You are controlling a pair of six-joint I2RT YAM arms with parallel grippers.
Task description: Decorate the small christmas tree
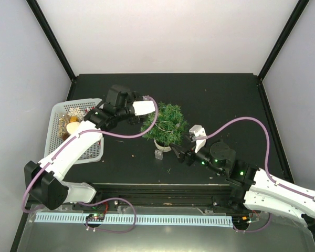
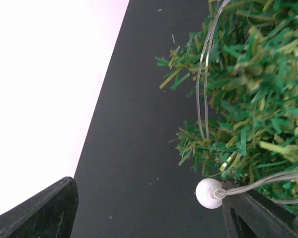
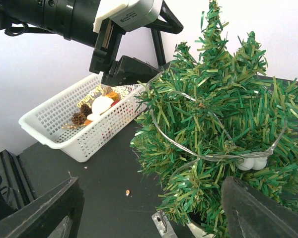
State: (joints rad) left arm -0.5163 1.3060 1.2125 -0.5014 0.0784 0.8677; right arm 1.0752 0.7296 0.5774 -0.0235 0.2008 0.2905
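1. Left gripper (image 1: pixel 153 109) had its jaws spread wide and gripped nothing. In its wrist view a white bead (image 2: pixel 208 193) on a clear wire (image 2: pixel 204 74) lay against the tip of one finger (image 2: pixel 258 218).
2. Right gripper (image 1: pixel 179 148) was also wide open and empty. In its own view the tree's lower branches showed between its fingers (image 3: pixel 49 213).
3. The small christmas tree (image 1: pixel 165 123) stood upright in its cream pot (image 1: pixel 161 145) near the middle of the black table (image 1: pixel 226 94), between the two grippers.
4. The clear wire looped around the branches, and two further white beads (image 3: pixel 253 163) hung on it on the side facing the right wrist camera.
5. A white mesh basket (image 1: pixel 60 113) sat well to the left of the tree, holding pine cones, a cream disc and gold trinkets.
6. A small clear piece (image 1: pixel 158 154) lay on the table just beside the pot.
7. The left arm rose from its base and crossed above the basket's right edge, its fingertips at the foliage on the tree's upper left.
8. The right arm reached in low from the lower right, its gripper pointing at the tree's right side near the pot.
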